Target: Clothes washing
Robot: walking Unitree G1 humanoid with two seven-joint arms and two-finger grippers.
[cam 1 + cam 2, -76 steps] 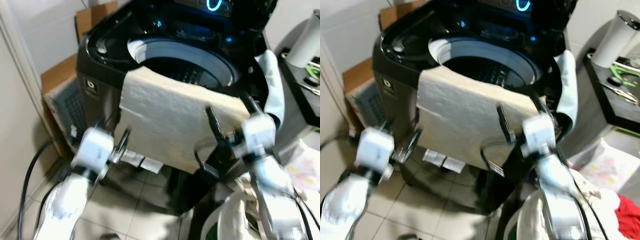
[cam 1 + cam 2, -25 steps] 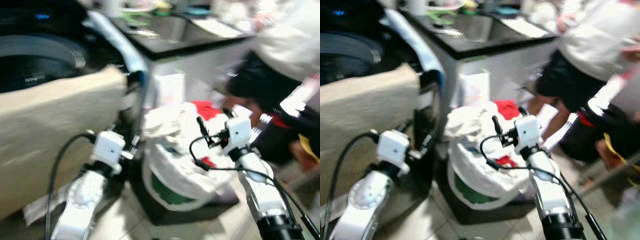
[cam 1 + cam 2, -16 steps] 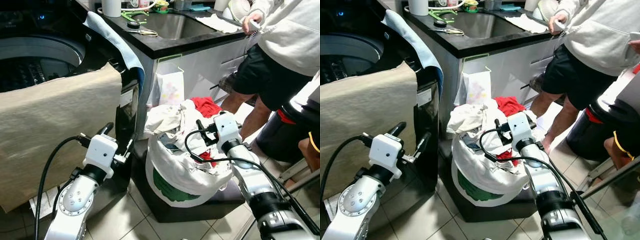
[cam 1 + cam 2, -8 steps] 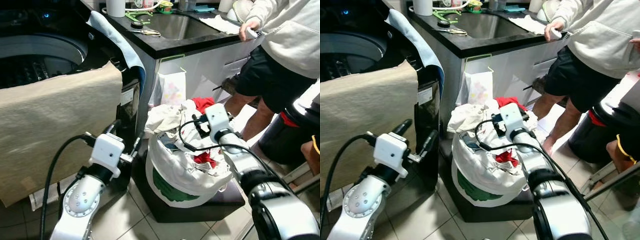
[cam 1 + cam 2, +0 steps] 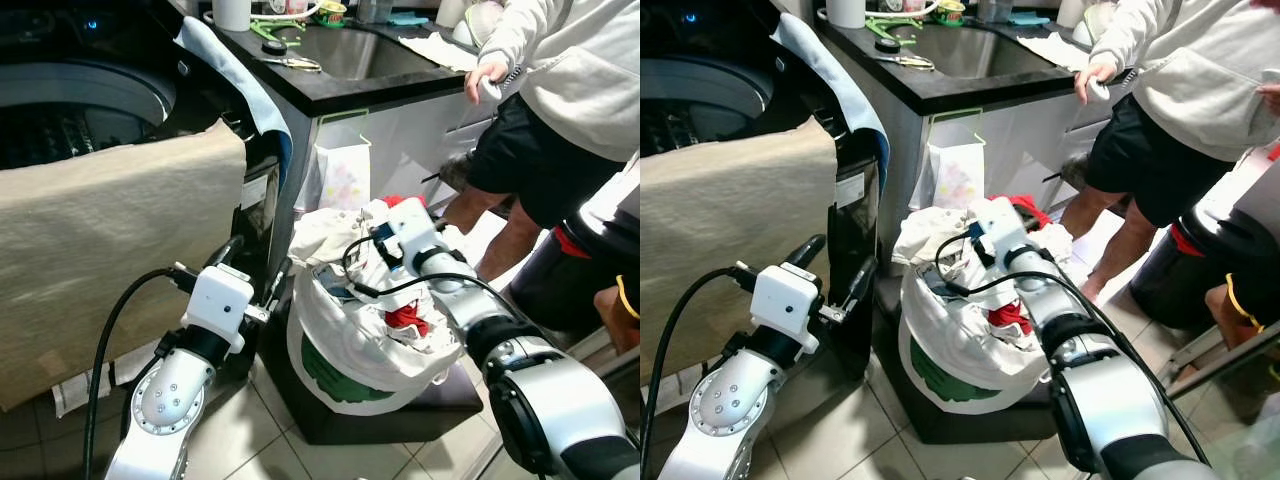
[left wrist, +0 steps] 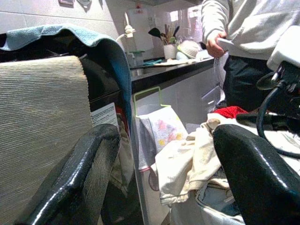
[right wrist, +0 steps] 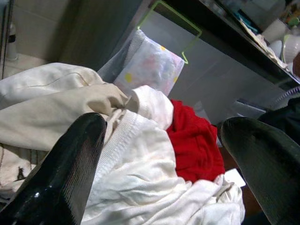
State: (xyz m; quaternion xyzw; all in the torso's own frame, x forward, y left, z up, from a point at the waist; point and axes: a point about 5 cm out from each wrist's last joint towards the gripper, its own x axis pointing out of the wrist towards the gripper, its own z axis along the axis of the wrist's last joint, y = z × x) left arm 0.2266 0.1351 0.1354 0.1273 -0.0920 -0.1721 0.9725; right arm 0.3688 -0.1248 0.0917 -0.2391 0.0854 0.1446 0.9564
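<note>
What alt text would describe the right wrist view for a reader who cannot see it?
The right gripper, its two black fingers spread open, hovers just above a heap of laundry: white and cream clothes with a red garment among them. Behind the heap, a patterned bag hangs on a green wire hook from a dark counter.

Black top-loading washing machine [image 5: 120,100] at left, beige towel [image 5: 110,250] draped over its front edge. White laundry bag of clothes [image 5: 365,340] on floor right of machine, before black-topped table [image 5: 350,85]. Person [image 5: 570,110] stands at table's right end.
</note>
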